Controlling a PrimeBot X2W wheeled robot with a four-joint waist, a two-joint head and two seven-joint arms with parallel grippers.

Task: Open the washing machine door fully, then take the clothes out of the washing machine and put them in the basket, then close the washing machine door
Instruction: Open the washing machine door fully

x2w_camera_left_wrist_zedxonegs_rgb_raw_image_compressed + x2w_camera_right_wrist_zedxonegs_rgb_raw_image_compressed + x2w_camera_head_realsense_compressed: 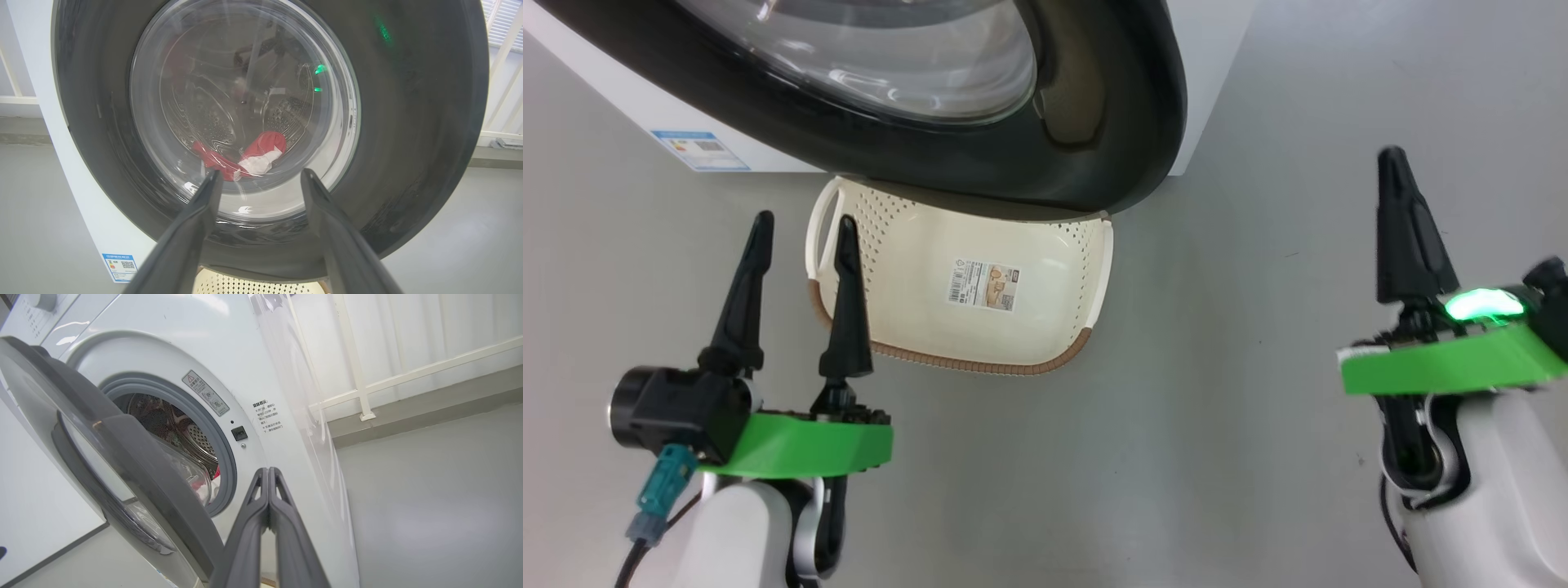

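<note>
Clothes [245, 157]: red fabric with a white panel, lying low in the perforated steel drum [196, 437]. Seen through the door glass from the left wrist.

Washing machine door [1094, 122]: glossy black rim, bulging clear window. It stands ajar, swung partway out from the white washing machine [163, 343]. The grey rubber ring [229, 457] shows past its free edge.

Basket [907, 245]: cream, perforated, with brown trim. It sits on the floor just below the door's lower rim, its far edge hidden under the door. A sticker [984, 286] shows on its bare bottom.

Floor [1217, 408]: smooth pale grey, faint scuffs. A small blue label [698, 149] is low on the machine's front. A white railing [367, 375] and a pale wall lie beyond the machine's side.

Left tool [805, 217]: fingers apart, nothing between them. It is aimed at the door glass, and the clothes sit framed between the fingertips, behind the window. In the head view it is at the basket's left handle end, and its inner finger crosses the basket rim. Contact cannot be judged.

Right tool [1392, 159]: fingers pressed together, holding nothing. It is off to the door's right, well apart from the basket and pointing toward the machine's front beside the drum opening.
</note>
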